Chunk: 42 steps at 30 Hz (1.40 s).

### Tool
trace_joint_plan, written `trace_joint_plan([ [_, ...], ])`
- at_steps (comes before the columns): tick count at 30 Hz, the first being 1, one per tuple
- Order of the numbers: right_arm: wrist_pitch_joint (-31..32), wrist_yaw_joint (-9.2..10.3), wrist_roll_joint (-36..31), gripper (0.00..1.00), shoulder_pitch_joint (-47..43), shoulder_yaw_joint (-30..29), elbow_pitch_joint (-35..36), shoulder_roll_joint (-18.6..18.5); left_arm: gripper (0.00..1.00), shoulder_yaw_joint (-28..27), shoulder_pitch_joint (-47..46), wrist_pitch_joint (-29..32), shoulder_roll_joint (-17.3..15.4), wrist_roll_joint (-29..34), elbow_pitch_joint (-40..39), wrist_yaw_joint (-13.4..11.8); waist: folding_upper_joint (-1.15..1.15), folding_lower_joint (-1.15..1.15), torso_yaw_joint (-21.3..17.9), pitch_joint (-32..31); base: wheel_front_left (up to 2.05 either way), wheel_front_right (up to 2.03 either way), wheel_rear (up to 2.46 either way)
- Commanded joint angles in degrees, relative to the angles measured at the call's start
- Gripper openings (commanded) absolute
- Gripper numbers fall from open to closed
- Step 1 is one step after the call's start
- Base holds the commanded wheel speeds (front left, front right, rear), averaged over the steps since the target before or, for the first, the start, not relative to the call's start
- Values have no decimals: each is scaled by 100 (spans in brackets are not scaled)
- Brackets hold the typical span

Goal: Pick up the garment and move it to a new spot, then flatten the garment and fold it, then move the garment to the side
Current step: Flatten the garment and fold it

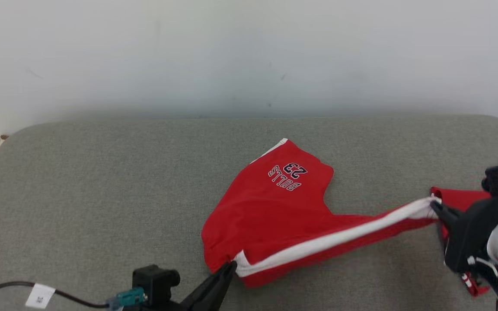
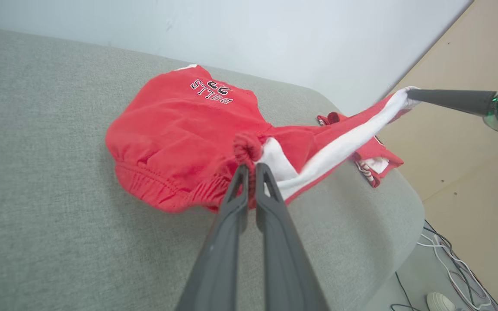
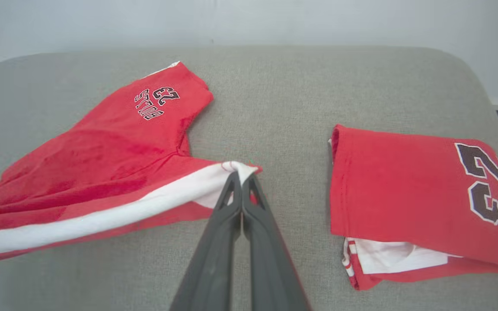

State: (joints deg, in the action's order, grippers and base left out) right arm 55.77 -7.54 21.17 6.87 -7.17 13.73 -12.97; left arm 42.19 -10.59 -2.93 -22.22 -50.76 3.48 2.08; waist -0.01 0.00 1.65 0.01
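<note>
Right gripper clamped on white-striped edge of red shorts; folded red jersey apart at right, both on grey cushion.

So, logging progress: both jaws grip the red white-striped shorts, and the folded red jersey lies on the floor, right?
No: the folded red jersey lies on the grey fabric cushion, per the right wrist view; the rest holds.

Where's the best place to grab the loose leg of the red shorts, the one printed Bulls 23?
Probably its far hem corner, from above: the leg lies flat on the cushion, and that white-edged corner juts out clear.
</note>
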Motion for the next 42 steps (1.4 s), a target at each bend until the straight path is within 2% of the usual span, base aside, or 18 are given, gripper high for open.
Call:
trace_joint_plan([
  [1,-185,13,-142,0,394,58,-320,-64,0,-47,-210,-3,129,-92,53,26,1,0,158,148,0,0,0],
  [11,-1222,13,-678,0,2623,944,-2759,-536,0,-80,-1268,10,907,-145,717,139,1,0,867,846,0,0,0],
  [18,-2075,13,-849,0,3712,1434,-4186,-735,0,-200,-1840,-137,1395,-144,1391,-7,1,0,1240,1203,0,0,0],
  [21,-2472,13,-974,0,4102,1599,-4695,-728,0,-233,-1970,-167,1505,-172,1679,-57,1,0,1349,1263,0,0,0],
  [26,-3120,13,-1135,0,4589,1764,-5469,-706,0,-180,-2123,-213,1668,-237,2046,16,1,0,1551,1306,0,0,0],
  [35,-3824,13,-1338,0,5013,1895,-6514,-606,0,17,-2343,-325,1860,-264,2568,90,1,0,1873,1345,0,0,0],
  [36,-3935,13,-1368,0,5063,1890,-6610,-603,10,47,-2383,-350,1875,-259,2625,86,1,0,1915,1346,0,0,0],
  [37,-4023,13,-1401,0,5114,1871,-6708,-609,29,81,-2428,-377,1884,-255,2678,100,1,0,1956,1351,0,0,0],
  [38,-4095,13,-1415,0,5161,1847,-6814,-595,71,107,-2474,-395,1891,-254,2737,107,1,0,1990,1358,0,0,0],
  [39,-4169,13,-1424,0,5206,1793,-6926,-581,100,134,-2511,-425,1900,-255,2797,101,1,0,2024,1363,0,0,0],
  [41,-4428,13,-1505,0,5306,1689,-7078,-554,100,195,-2581,-489,1918,-278,2912,78,1,0,2085,1370,0,0,0],
  [42,-4566,13,-1556,86,5344,1655,-7150,-534,100,215,-2620,-546,1925,-287,2950,69,1,0,2110,1378,0,0,0],
])
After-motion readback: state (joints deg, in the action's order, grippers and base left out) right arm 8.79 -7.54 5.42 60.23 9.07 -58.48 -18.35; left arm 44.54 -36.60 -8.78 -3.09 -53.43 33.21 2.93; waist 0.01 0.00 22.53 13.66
